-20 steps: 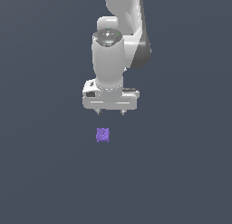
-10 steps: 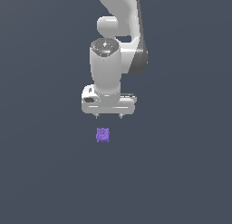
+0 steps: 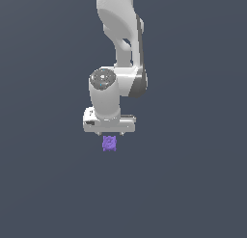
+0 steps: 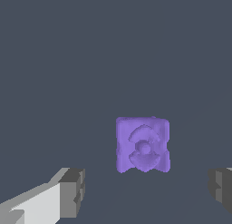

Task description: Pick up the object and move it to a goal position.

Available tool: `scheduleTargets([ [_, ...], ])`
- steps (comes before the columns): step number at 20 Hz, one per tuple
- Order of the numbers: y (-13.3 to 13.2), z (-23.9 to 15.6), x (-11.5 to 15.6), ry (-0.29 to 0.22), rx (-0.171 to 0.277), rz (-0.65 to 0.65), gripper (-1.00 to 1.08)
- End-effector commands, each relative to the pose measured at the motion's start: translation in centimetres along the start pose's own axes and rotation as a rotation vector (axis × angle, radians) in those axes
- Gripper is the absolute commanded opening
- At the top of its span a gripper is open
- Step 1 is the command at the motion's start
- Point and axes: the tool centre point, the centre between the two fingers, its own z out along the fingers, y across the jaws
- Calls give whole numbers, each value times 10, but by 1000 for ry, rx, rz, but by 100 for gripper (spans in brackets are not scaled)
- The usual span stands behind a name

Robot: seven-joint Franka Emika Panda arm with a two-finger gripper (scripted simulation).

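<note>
While the gripper point(image 3: 110, 134) is poised low in the centre of the exterior view, the step in hand is judged to be the final approach for the grasp. The object point(image 3: 109, 143), a small purple knobbly cube, is seen just below the gripper body in that view, slightly under the frame's middle, resting on the plain dark surface point(image 3: 193, 184).

In the wrist view the object point(image 4: 143, 145) is shown right of centre and a little below the middle of the frame. One finger point(image 4: 72, 192) is visible at the lower left and the other at the lower right edge, with a wide gap between them; the pincer is therefore released and nothing is held. The object appears to lie ahead of the line between the two fingertips, not yet between them, and neither pad is touching it.

For a clean grasp, it is judged that the object should first be brought onto the line between the fingertips, and centred so that neither pad is reached first and the cube is not pushed sideways. The flat purple faces appear roughly square to the closing direction, which should be kept. The descent should be finished before closing, so that the pads meet the sides and not the bumpy top edges. Because the object is so small, a slow closure is advised. No goal marker can be made out in either view.
</note>
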Motion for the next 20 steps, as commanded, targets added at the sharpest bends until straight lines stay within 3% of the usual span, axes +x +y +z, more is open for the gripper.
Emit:
scheduleTargets([
  [1,5,15,1,-5,2,-6,100],
  [14,12,39,1,-14,5,-12,100],
  [20,13,70,0,-14,5,-12,100],
])
